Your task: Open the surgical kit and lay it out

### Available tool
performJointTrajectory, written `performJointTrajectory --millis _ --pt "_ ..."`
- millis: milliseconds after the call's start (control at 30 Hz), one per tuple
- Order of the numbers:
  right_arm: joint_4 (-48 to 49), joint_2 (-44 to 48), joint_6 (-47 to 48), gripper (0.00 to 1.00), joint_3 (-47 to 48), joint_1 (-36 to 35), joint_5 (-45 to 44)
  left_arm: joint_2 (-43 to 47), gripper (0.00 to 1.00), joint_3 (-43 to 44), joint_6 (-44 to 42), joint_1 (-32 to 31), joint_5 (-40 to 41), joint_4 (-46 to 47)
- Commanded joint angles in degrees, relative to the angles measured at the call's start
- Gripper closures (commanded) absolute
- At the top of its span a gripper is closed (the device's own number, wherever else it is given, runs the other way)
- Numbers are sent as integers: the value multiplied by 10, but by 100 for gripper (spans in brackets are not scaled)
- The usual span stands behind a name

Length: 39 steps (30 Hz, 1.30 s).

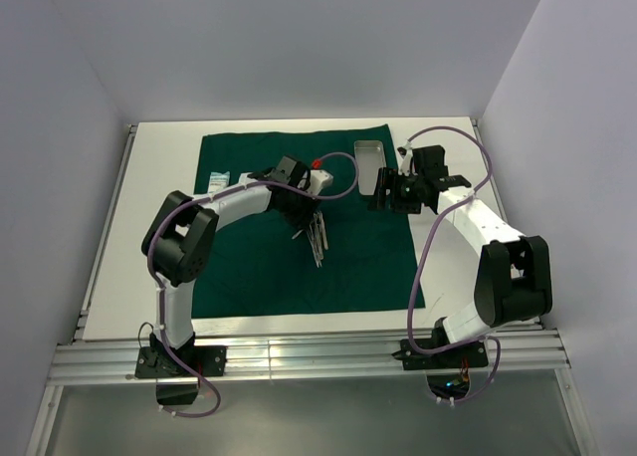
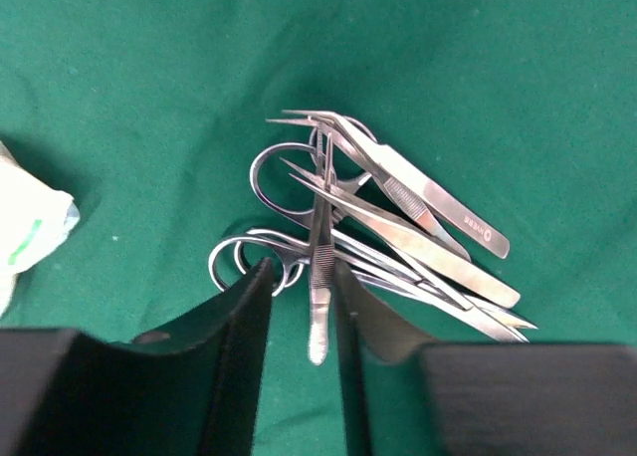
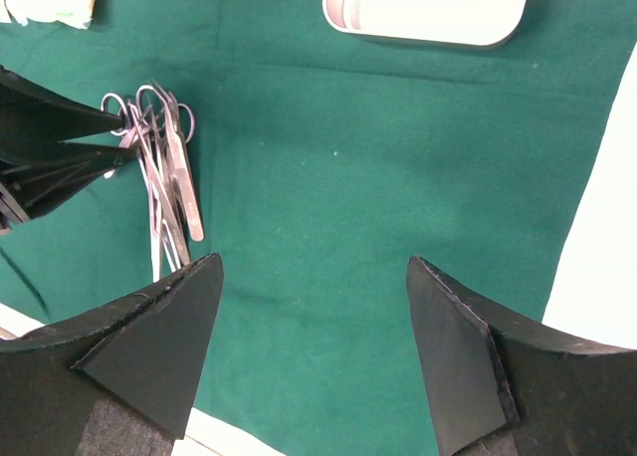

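Left gripper (image 2: pixel 302 272) hangs low over the middle of the dark green cloth wrap (image 1: pixel 259 267), its two dark fingers a little apart and straddling the handle end of one slim pair of tweezers (image 2: pixel 318 277); a strip of green shows between the tweezers and the left-hand finger, and whether either finger presses on the steel cannot be told. Off to its left, near the far left corner of the wrap, lies a small pale packet (image 2: pixel 30 227), apart from the steel. Directly ahead of the fingers sits the heap of steel instruments (image 2: pixel 418 247); ring-handled clamps and several tweezers lie crossed over one another, touching, their points fanned out on the cloth. Further right, at the far right corner of the wrap, rests the small rectangular steel tray (image 1: pixel 369 162), open side up, well apart from the heap. Rightmost, the right gripper (image 3: pixel 314 267) hovers above bare cloth near the tray, jaws spread wide with nothing between them; the white table (image 1: pixel 159 157) shows beyond the wrap's edge.
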<state>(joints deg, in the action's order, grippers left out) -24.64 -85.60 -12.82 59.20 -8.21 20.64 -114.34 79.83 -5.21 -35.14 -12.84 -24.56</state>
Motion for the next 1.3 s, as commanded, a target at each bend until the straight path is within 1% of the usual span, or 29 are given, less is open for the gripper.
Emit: performJointTrajectory --millis 0,167,200,267,300,400,500,733,867,933,967,1000,1033,1067,1100,1133,1167,1200,1233,1267 --pt "18 9 0 19 10 6 -3 -4 66 23 -10 -4 7 11" --pt "19 11 1 19 7 8 -3 3 75 25 -10 -7 6 7" --pt "21 11 -1 19 6 8 -3 3 80 26 -11 -8 7 5" --pt "22 9 0 19 5 9 -3 7 86 28 -12 -10 9 2" --pt "22 9 0 19 5 9 -3 8 92 30 -12 -10 10 0" --pt "21 8 0 19 6 10 0 13 100 36 -17 -10 17 -10" --pt "21 5 1 19 5 10 7 26 100 34 -23 -10 26 -22" --pt "19 -1 3 19 10 10 18 81 100 20 -35 -10 92 -41" --pt "35 13 -3 21 5 10 26 119 100 -4 -37 -9 92 -41" --pt "54 18 -12 23 4 10 42 145 100 -22 -32 -5 69 -37" --pt "62 23 -14 25 2 10 50 155 100 -27 -16 -1 36 -36" --pt "88 26 -24 26 1 10 77 163 100 -35 -4 12 1 -38" --pt "105 33 -28 29 -1 10 96 180 100 -40 7 22 -43 -38" --pt "121 37 -36 30 -2 10 116 191 100 -46 42 34 -92 -33" --pt "160 38 -59 31 -1 9 164 202 100 -68 76 60 -195 -20" --pt "180 40 -72 33 0 8 189 226 100 -84 101 72 -243 24" --pt "200 39 -104 34 3 3 209 238 100 -99 159 80 -277 53" --pt "229 38 -117 34 7 -2 228 249 100 -129 186 86 -312 81" --pt "237 34 -126 34 12 -8 256 266 100 -139 204 85 -320 116" --pt "239 32 -141 34 26 -15 266 272 100 -145 229 85 -325 128"
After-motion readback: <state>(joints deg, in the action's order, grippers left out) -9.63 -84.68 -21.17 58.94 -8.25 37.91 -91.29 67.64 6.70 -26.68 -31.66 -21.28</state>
